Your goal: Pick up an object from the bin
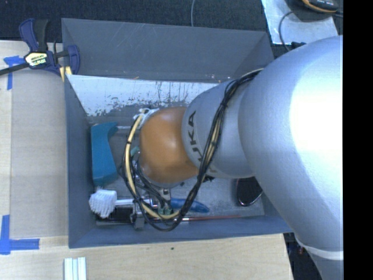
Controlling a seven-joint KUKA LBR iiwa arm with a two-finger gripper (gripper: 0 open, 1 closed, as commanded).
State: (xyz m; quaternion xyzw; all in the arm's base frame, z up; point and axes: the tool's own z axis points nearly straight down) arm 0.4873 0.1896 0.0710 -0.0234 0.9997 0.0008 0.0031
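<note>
My gripper point(141, 209) is low at the bin's front, mostly hidden under the orange cover and a tangle of cables, with just a bit of metal showing. Right beside it on the left lies a brush with a white bristle head point(103, 203) and a blue handle. The handle's end point(187, 205) lies just to the gripper's right on the bin floor. A blue block point(103, 152) stands along the left wall, above the brush.
A thin red stick point(218, 217) lies along the front wall. A shiny black object point(249, 192) sits at the right, partly under the arm. The big grey arm covers the bin's middle and right side.
</note>
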